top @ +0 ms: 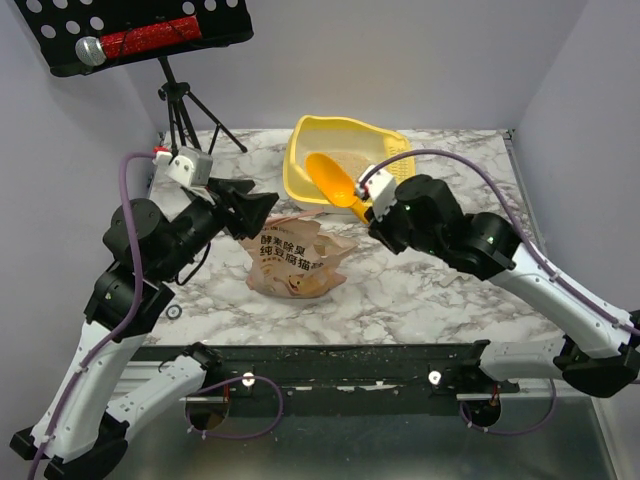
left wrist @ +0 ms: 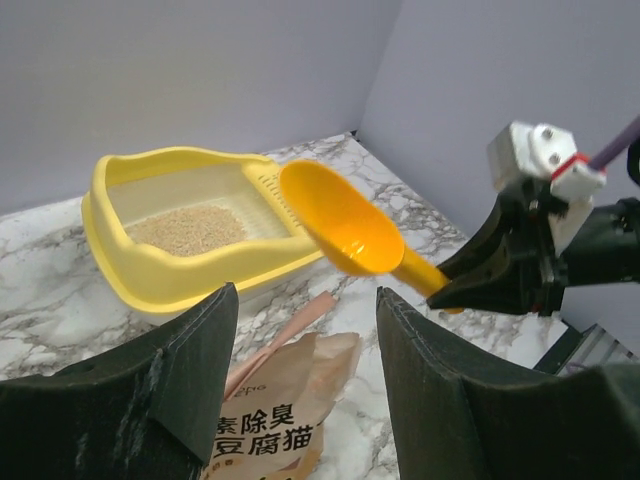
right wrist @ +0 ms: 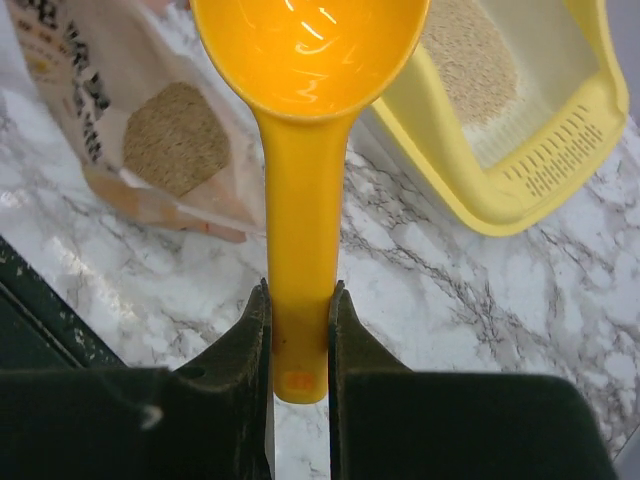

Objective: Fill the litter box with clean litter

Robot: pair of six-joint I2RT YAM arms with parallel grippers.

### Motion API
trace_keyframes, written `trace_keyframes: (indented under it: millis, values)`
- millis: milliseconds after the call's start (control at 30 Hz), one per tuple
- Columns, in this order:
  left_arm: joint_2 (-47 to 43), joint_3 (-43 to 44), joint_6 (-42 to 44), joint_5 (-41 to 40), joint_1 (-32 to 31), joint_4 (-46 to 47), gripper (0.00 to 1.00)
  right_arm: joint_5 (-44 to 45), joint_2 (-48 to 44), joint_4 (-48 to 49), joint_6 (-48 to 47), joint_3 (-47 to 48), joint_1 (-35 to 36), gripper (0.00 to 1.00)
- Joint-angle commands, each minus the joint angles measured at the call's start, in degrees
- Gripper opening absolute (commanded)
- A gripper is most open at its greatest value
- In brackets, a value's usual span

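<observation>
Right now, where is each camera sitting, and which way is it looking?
Top camera: above and behind the arms, looking down at the marble table; both arms, left gripper and right gripper show.
Left wrist camera: on the left arm, facing the litter box; its own open fingers frame the bottom.
Right wrist camera: on the right arm, looking down along the scoop; its own fingers clamp the handle.
Shared: both wrist views show scoop, litter box, clean litter and bag.

scoop (right wrist: 305, 60): glossy smooth plastic | litter box (left wrist: 150, 270): smooth plastic | clean litter (left wrist: 187, 228): fine matt granules | bag (top: 295, 262): crinkled film | table (top: 420, 290): polished marble-look
</observation>
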Motion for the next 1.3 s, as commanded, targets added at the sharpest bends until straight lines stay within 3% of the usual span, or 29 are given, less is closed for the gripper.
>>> trace_keyframes:
  millis: [0,233,800,1000,1133,1233,1267]
  values:
    - [2.5,5.4,-2.8,1.7,-0.3,-9.1,0.66,5.7,2.6,-8.4,-7.4,4.0,6.0,0.0]
    - [8.5,11.2,-1.8,7.4,-0.4,-17.3,0.68,6.6,-1.5,-5.9,-10.6,1.1,11.1,0.0]
    - [11.2,5.4,-5.8,13.9,-0.4,-12.3,0.68,8.0,-3.8,-5.8,-11.6,-1.6,18.1,0.0]
    - [11.9,3.9,-5.7,16.9,-0.4,-11.8,0.41,7.9,-4.0,-4.7,-11.7,-1.9,18.8,0.0]
    - [12.0,3.8,-4.4,16.3,-0.4,-11.9,0.29,7.4,-3.6,-5.7,-11.6,-1.5,19.7,0.0]
    - [11.8,2.6,-4.2,16.2,-0.4,-10.4,0.0,7.3,-3.8,-5.3,-11.8,-2.3,20.1,0.0]
    - [11.5,1.8,-4.3,15.5,-0.4,-9.5,0.0,8.1,-4.2,-3.9,-11.8,-3.2,20.2,0.01]
